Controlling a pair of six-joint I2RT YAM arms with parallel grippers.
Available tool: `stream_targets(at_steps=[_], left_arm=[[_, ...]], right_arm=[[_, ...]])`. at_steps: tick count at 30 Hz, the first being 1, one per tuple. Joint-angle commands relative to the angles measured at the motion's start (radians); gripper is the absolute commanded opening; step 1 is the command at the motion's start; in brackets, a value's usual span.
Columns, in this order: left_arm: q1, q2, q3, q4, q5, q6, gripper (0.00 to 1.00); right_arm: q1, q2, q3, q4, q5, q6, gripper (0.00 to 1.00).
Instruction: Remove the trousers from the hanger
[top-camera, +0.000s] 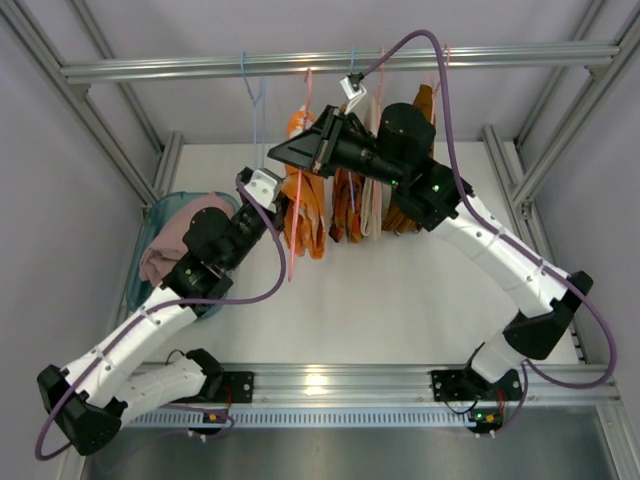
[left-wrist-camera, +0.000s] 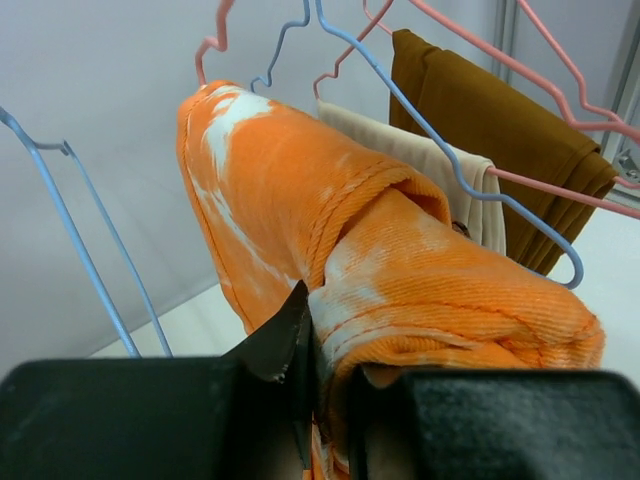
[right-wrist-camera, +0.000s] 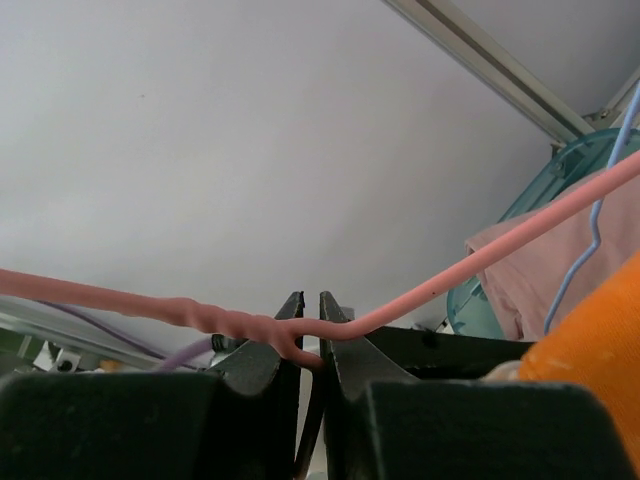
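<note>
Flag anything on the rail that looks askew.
One pink hanger hangs askew: it tilts out from under the rail, its neck pinched in the shut right gripper. The orange trousers are bunched up, clamped by the left gripper.

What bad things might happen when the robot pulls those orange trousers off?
The left claw pinches only a bunched fold of the orange trousers, so the cloth may slip free. The right claw holds the thin pink hanger by its wire; it might twist or slide out. The blue hanger hangs close by and could snag.
</note>
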Motion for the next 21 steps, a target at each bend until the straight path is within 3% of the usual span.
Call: stream_targets(at_steps=[1, 8, 21], left_arm=[[0.005, -0.041, 0.119, 0.055, -0.002, -0.041, 0.0], [0.005, -0.068, 0.315, -0.11, 0.019, -0.199, 0.0], [0.01, -0.013, 0.617, -0.174, 0.045, -0.342, 0.0]], right_arm=[[-0.026, -0.117, -0.057, 0.128, -0.048, -0.019, 0.0], [-0.066, -0.211, -0.254, 0.135, -0.029, -0.08, 0.0], [-0.101, -0.244, -0.421, 0.121, -0.008, -0.157, 0.0]])
